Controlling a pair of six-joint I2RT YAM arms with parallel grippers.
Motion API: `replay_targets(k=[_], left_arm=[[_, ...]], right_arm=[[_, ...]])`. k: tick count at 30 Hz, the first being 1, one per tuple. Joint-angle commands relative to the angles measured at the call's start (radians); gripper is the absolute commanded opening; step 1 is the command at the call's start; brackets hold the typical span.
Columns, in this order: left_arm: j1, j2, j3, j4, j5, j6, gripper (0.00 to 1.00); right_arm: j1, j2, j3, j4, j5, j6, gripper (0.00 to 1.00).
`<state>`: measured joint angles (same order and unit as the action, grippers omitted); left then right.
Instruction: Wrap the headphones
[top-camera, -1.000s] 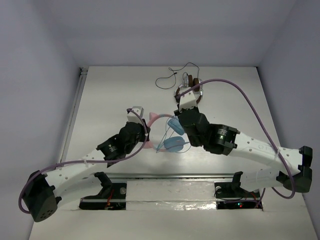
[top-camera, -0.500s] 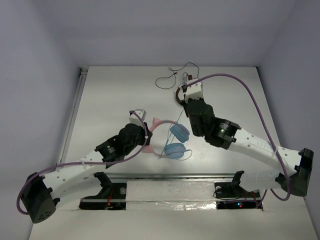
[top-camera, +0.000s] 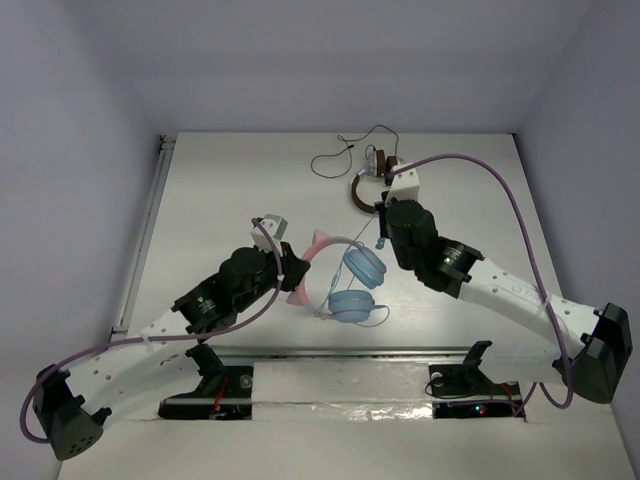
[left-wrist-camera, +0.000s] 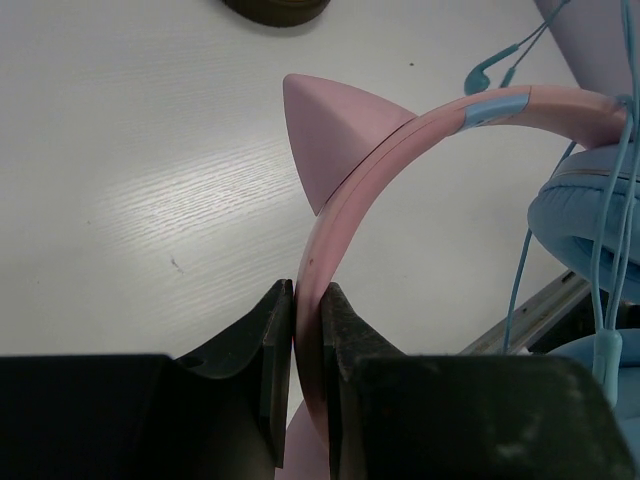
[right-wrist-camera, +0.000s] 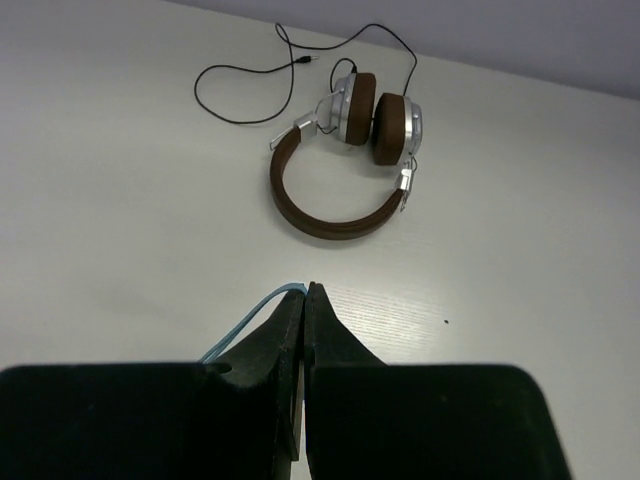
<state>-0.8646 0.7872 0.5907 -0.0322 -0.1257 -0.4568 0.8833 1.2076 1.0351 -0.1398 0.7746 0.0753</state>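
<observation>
The headphones (top-camera: 345, 275) have a pink cat-ear headband (left-wrist-camera: 400, 130) and light blue ear cups (top-camera: 362, 266). They are held up near the table's front middle. My left gripper (left-wrist-camera: 308, 300) is shut on the headband just below one cat ear; in the top view (top-camera: 292, 272) it sits at the band's left end. My right gripper (right-wrist-camera: 304, 292) is shut on the thin light blue cable (right-wrist-camera: 240, 328), which loops out from its left finger. In the top view the right gripper (top-camera: 383, 215) is just right of the ear cups, with cable (top-camera: 376, 240) running down to them.
Brown-and-silver headphones (right-wrist-camera: 345, 170) with a thin black cable (right-wrist-camera: 240, 85) lie at the table's back, just beyond my right gripper; they also show in the top view (top-camera: 370, 180). A metal rail (top-camera: 340, 352) runs along the near table edge.
My left gripper has turned the pink headphones, swinging the ear cups down and right. My right gripper moved right and away from the cups, drawing the blue cable with it.
</observation>
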Motion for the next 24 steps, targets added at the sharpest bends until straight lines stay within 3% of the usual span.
replay_targets(k=[1, 10, 14, 24], left_arm=[[-0.007, -0.054, 0.083, 0.089, 0.043, -0.025, 0.00], [-0.007, -0.080, 0.161, 0.080, 0.032, -0.020, 0.00], [-0.007, -0.101, 0.175, 0.094, 0.003, -0.025, 0.00], [-0.007, -0.126, 0.199, 0.138, -0.002, -0.054, 0.00]], right_arm=[[-0.023, -0.069, -0.043, 0.082, -0.067, 0.112, 0.00], [-0.041, -0.100, -0.156, 0.111, -0.228, 0.238, 0.00], [-0.041, -0.125, -0.233, 0.201, -0.377, 0.282, 0.00], [-0.072, -0.169, -0.363, 0.373, -0.560, 0.351, 0.00]])
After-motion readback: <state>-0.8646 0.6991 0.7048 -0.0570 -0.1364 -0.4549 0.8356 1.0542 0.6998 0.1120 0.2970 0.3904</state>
